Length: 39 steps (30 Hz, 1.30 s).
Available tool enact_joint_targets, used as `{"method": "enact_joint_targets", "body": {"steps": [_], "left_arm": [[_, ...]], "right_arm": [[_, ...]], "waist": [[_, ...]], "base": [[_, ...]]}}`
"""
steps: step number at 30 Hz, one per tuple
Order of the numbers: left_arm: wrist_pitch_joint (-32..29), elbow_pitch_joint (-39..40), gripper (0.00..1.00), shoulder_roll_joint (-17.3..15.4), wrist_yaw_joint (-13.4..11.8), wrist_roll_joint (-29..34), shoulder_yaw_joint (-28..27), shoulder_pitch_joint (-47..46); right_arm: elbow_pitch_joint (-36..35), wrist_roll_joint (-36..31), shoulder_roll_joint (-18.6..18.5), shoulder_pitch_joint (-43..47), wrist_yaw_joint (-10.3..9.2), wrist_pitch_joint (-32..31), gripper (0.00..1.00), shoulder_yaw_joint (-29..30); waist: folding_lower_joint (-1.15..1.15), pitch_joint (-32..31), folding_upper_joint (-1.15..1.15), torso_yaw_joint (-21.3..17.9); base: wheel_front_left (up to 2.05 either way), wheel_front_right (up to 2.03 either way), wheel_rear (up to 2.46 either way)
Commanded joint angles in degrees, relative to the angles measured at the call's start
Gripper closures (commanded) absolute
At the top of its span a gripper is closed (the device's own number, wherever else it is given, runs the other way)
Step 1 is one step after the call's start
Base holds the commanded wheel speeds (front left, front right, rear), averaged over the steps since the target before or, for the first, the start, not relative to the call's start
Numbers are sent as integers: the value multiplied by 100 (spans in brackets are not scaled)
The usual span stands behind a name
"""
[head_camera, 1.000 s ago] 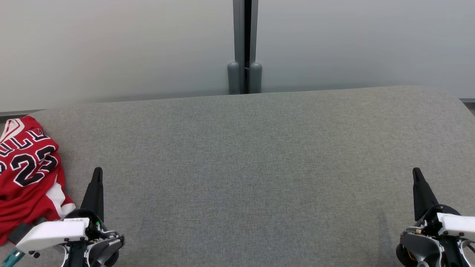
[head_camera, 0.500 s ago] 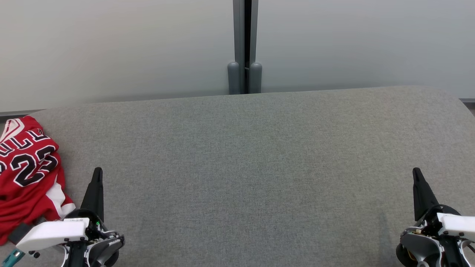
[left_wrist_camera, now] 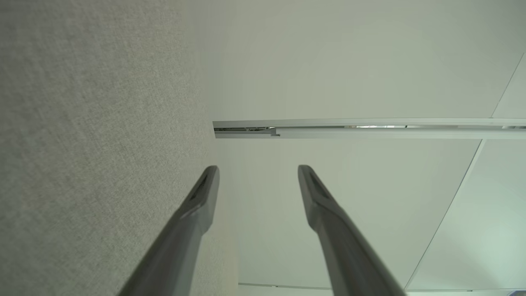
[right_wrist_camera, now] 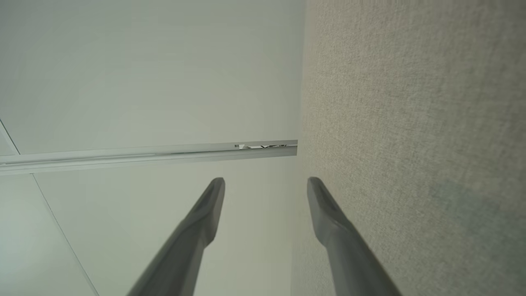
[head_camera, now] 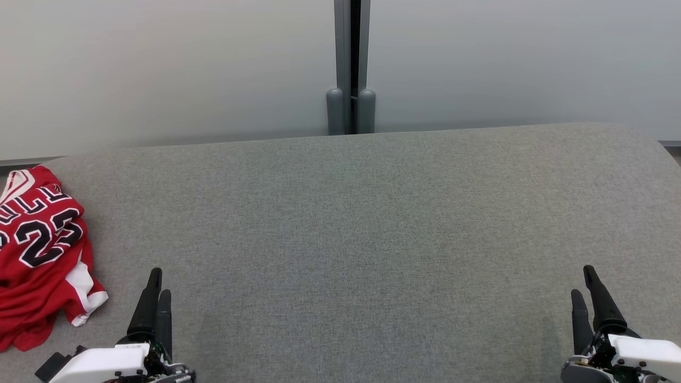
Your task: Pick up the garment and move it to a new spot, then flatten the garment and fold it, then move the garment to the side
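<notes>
The crumpled red basketball jersey (head_camera: pixel 37 250) lay left of the spread, empty left hand (head_camera: pixel 159 284), well apart from the spread right hand (head_camera: pixel 581 281).

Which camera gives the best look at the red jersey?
The head view: the red jersey lies crumpled at its left edge on the grey surface, with its number legible. Both wrist views face that surface and the pale wall instead.

Grey fabric-covered desk (head_camera: pixel 372 223) occupies the lower frame; pale, evenly lit wall panels (head_camera: pixel 159 69) span the top, joined at upper centre by a dark vertical post (head_camera: pixel 351 53).
</notes>
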<state>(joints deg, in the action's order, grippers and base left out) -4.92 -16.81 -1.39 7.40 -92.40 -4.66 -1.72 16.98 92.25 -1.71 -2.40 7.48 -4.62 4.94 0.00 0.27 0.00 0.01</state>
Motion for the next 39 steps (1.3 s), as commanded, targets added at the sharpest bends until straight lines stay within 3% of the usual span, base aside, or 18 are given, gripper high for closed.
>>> {"method": "enact_joint_targets", "body": {"steps": [1, 10, 29, 39], "left_arm": [[62, 182, 0, -60, 2, -10, 63, -173], [307, 350, 0, -124, 3, 440, 263, -200], [749, 943, 0, -95, -56, 3547, 307, -174], [966, 1041, 0, -108, -121, 4761, 591, -98]], "right_arm": [[-138, -114, -50, -122, 0, 78, 0, -34], [-402, -788, -61, -130, 0, 292, 0, -105], [-768, -3940, -82, -88, 1, 730, 0, -723], [-924, -5002, -92, -47, 1, 950, 0, -918]], "waist": [[0, 2, 0, 1], [0, 14, 0, 9], [0, 41, 0, 37], [0, 59, 0, 41]], "base": [[0, 0, 0], [0, 0, 0], [0, 0, 0], [0, 0, 0]]}}
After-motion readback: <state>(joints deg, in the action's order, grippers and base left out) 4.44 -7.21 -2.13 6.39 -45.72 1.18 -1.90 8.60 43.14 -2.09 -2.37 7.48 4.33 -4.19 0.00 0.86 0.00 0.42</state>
